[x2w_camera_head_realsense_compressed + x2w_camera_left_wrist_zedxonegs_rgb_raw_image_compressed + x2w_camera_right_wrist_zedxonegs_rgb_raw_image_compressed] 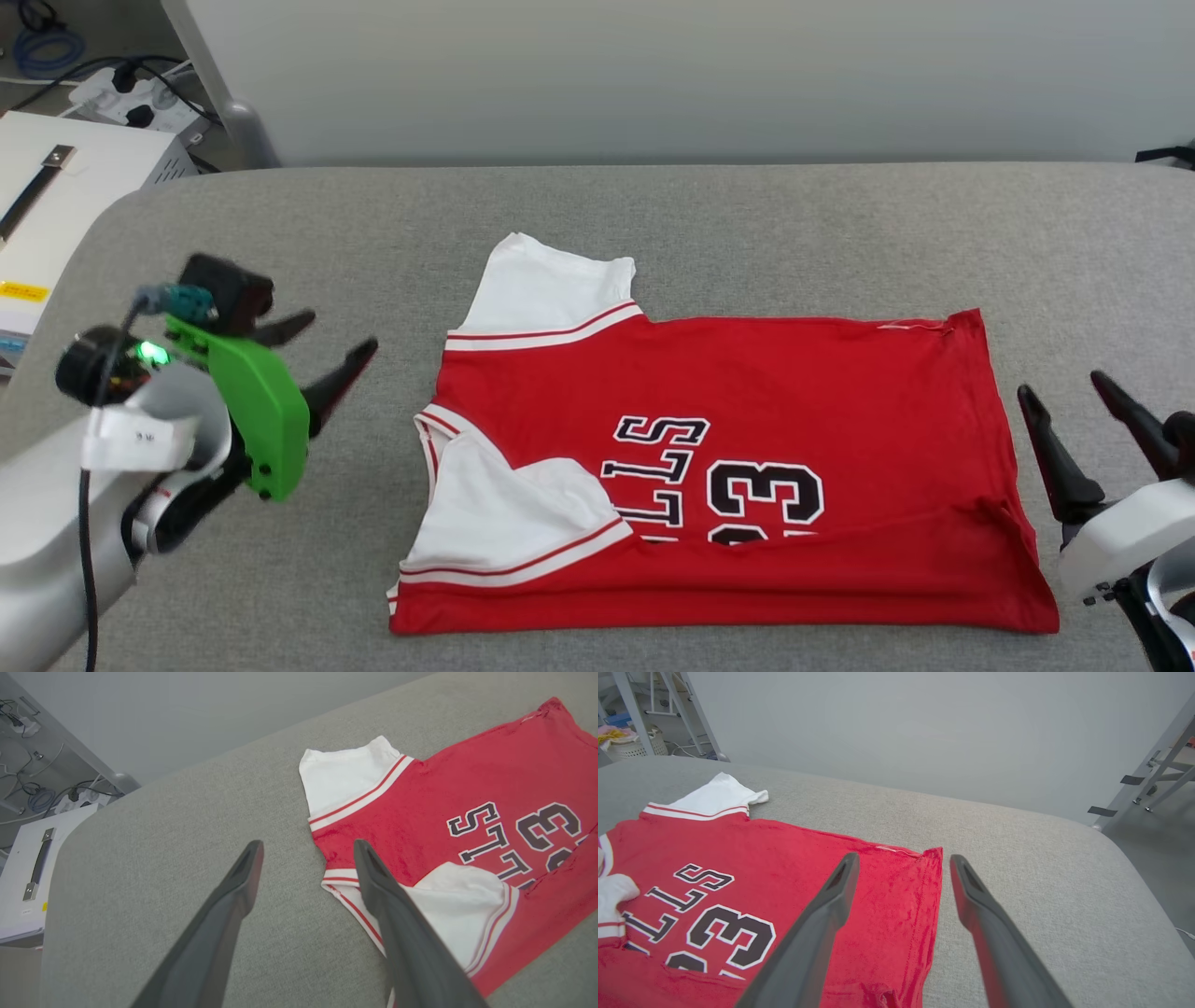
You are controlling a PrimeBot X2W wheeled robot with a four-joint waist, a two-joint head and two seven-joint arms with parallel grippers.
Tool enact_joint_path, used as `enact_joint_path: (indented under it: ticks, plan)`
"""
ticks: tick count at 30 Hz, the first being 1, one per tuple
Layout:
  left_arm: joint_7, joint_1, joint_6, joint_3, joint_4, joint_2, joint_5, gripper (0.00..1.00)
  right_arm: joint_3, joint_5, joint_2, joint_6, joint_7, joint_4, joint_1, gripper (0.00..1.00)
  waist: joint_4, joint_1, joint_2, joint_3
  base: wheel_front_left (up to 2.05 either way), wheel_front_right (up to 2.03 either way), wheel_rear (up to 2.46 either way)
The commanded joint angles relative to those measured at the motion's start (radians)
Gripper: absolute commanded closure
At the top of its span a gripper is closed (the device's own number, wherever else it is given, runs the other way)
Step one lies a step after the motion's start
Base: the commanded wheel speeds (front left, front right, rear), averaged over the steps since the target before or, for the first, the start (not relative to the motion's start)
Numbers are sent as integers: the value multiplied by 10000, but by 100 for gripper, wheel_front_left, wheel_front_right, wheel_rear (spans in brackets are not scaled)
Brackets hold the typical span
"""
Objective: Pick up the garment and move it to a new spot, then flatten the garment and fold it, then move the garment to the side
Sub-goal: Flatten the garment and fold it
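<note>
Now, from the head view: find the garment (766,392) at centre frame, spread sideways on the grey padded surface (747,215), collar end at left, hem at right, lower edge already turned up over part of the "23". Note the left gripper (341,333) at middle left, spread wide and empty, near the collar end. Likewise the right gripper (1060,385) at lower right, wide and empty, just beside the hem. Judge both hands on the move between folds. To do the next one well, probably take the upper long edge at both ends together, lift low and evenly, and lay it over without dragging the lower fold, tucking in the upper white sleeve (551,289) first. Mind the white box (56,205) and power strip (140,93) at upper left, off the surface

Next, from the left wrist view: see open fingers with bare grey cloth between them and the collar edge by the right-hand one. Keep clear of the folded-in sleeve (467,896) at lower right

Lastly, from the right wrist view: see open fingers with the hem corner showing between them at centre. Note a pale wall (924,732) behind, a basket (630,744) at upper left, metal legs (1157,765) at upper right
</note>
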Motion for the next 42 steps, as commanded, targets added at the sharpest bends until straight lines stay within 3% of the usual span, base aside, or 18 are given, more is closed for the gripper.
enact_joint_path:
  ticks: [1, 5, 9, 18, 26, 35, 36, 37, 42]
  plan:
    - [-193, -321, 141, 211, 60, -109, 121, 0, -267, -343, 327, -9, -296, -321, -41, 0, -155, 0, 0, 199, 0, 0, 0]
    - [-592, -1178, 227, 582, 567, -547, 442, 0, -618, -1072, 1187, -9, -884, -1301, -176, 0, -412, 0, 0, 672, 0, 0, 0]
    - [-420, -2187, -17, 730, 1322, -1133, 593, 0, -604, -1487, 1620, -9, -1242, -1999, -393, 0, -676, 0, 0, 1427, 0, 0, 0]
    - [2106, -4622, -935, 570, 3596, -2335, 96, 0, -132, -1804, 2050, -9, -1492, -2855, -1180, 0, -1278, 0, 0, 3287, 0, 0, 0]
    - [4776, -5980, -1265, 28, 4603, -2735, -619, 0, 311, -1830, 1994, -9, -1587, -2856, -2063, 0, -1671, 0, 0, 4593, 0, 0, 0]
    - [5567, -6464, -1287, -1044, 4900, -2692, -248, 0, 589, -1856, 2009, -9, -1913, -2504, -2680, 0, -1938, 0, 0, 5370, 0, 0, 0]
    - [5908, -6157, -1289, -1414, 4578, -2530, -393, 82, 524, -1889, 1938, -9, -2023, -2295, -2805, 0, -1930, 0, 0, 5387, 0, 0, 0]
    - [5942, -6093, -1289, -1462, 4463, -2473, -428, 100, 483, -1887, 1921, -9, -2034, -2270, -2819, 0, -1912, 0, 0, 5358, 0, 0, 0]
    - [5225, -6014, -1289, -1616, 4072, -2235, -19, 100, 3, -1880, 1429, -9, -1871, -2123, -3174, 0, -1647, 0, 0, 4829, 0, 0, 0]
